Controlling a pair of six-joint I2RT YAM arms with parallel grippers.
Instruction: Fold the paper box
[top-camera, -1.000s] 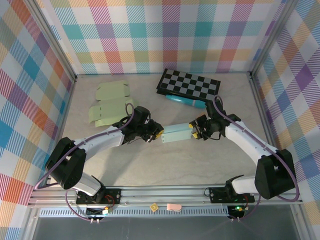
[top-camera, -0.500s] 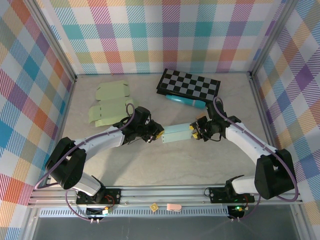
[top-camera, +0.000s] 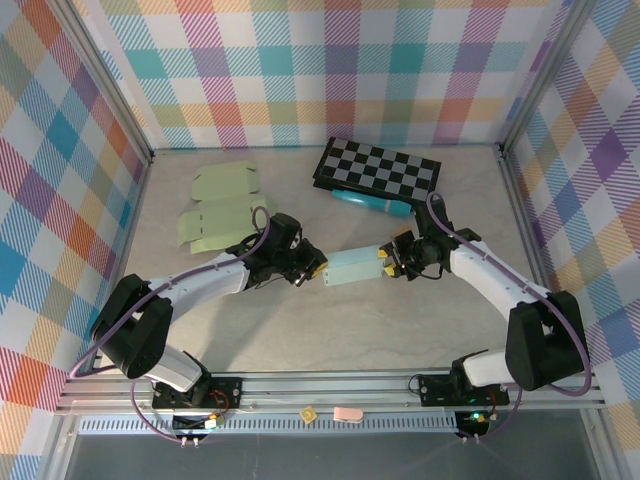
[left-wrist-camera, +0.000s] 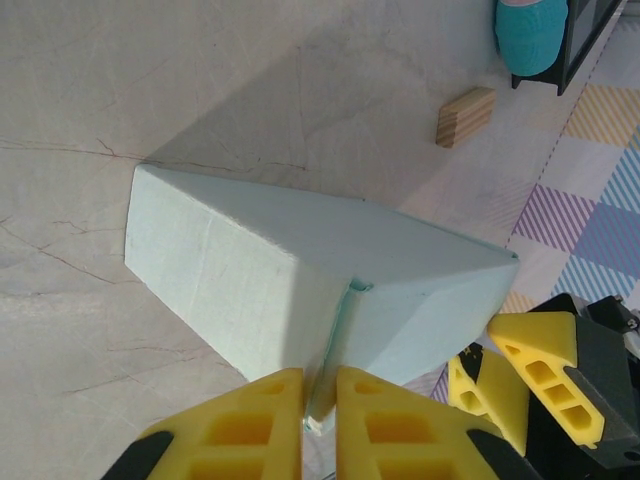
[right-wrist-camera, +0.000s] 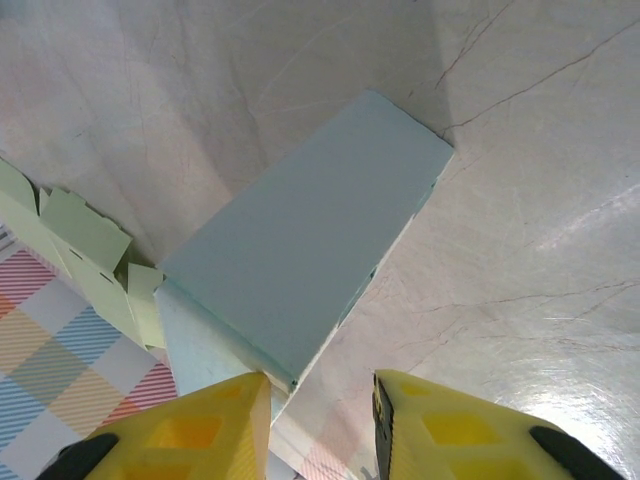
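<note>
My left claw (left-wrist-camera: 320, 375) is pinching a thin upright flap at the near end of the paper box (left-wrist-camera: 300, 290), with my two yellow fingers pressing almost together on that paper edge. The pale blue box is lying on its side on the table (top-camera: 300, 330), roughly in the middle, between my two arms. Its long top face is looking closed and flat in the right wrist view.

My right claw (right-wrist-camera: 322, 385) is sitting at the opposite end of the box with its fingers standing apart. A corner of the box is reaching into the gap and meeting one finger (whether the other finger is touching, I cannot tell).

Beyond the box, a teal cylinder (top-camera: 370, 203) is lying against a black-and-white checkered board (top-camera: 378, 166) near the back wall. Two flat pale green box cutouts (top-camera: 215, 205) are lying at the back left, well apart from my claws. A small wooden block (left-wrist-camera: 465, 116) is resting on the table near the cylinder.
</note>
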